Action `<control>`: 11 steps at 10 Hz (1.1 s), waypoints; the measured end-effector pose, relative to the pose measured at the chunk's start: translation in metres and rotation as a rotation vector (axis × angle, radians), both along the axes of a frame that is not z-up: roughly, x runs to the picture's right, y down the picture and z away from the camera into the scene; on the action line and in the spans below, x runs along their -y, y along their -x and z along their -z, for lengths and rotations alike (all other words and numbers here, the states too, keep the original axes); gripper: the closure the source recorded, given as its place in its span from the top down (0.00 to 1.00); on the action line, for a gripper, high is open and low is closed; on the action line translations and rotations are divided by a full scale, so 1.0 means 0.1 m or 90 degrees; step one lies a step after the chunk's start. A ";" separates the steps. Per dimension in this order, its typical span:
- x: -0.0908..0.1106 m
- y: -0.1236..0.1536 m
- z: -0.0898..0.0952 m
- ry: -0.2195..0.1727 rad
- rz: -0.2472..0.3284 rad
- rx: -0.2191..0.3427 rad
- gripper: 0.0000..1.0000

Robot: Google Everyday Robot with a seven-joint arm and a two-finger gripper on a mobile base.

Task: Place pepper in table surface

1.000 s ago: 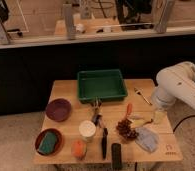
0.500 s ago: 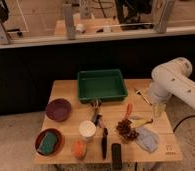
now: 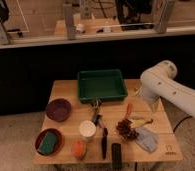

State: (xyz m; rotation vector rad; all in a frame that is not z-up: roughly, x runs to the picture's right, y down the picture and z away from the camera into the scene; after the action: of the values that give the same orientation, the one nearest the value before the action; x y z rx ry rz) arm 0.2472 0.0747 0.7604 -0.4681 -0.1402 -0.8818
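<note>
Nearest to us, along the front edge of the light tan tabletop (image 3: 66,92), sit a black rectangular block (image 3: 116,152), a round orange object (image 3: 79,148) and a reddish bowl (image 3: 37,145) holding a green sponge (image 3: 49,142). Just behind these we find a black-handled tool (image 3: 104,142) lying lengthwise, a grey-blue cloth (image 3: 147,140) crumpled at the right, and a white cup (image 3: 87,129) standing upright near the middle. A brown, pine-cone-like cluster (image 3: 126,129) comes next, with a yellow curved piece (image 3: 141,121) just beside it on the right. The pepper (image 3: 129,108) (slender, orange-red, tapered) lies flat on the bare wood just behind that cluster, right of the middle of the tabletop and in front of the green bin's near right corner, outside it. A purple bowl (image 3: 58,109) rests at much the same depth on the left. The end effector (image 3: 152,106) hangs over the right side of the tabletop, near the pepper but apart from it, at the tip of the white arm (image 3: 166,87); its fingers are spread and we see nothing between them. Farther back the green bin (image 3: 102,95) stands against the rear edge. Beyond the tabletop we see a dark wall (image 3: 31,65), topped by a ledge with upright posts (image 3: 69,22).
</note>
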 end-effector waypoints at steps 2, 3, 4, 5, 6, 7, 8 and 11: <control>0.07 0.15 -0.21 0.000 0.035 0.029 0.80; 0.08 0.23 -0.27 0.005 0.056 0.043 0.80; 0.10 0.27 -0.33 0.010 0.070 0.051 0.80; 0.10 0.28 -0.41 0.021 0.082 0.052 0.80; 0.13 0.31 -0.50 0.028 0.090 0.055 0.80; 0.13 0.35 -0.58 0.037 0.099 0.058 0.80; 0.07 0.31 -0.69 0.059 0.111 0.053 0.80; 0.01 0.28 -0.93 0.081 0.126 0.063 0.80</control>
State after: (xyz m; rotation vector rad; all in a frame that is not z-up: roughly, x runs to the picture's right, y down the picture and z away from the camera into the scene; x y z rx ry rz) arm 0.2194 0.0733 0.8531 -0.5641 -0.2449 -1.0950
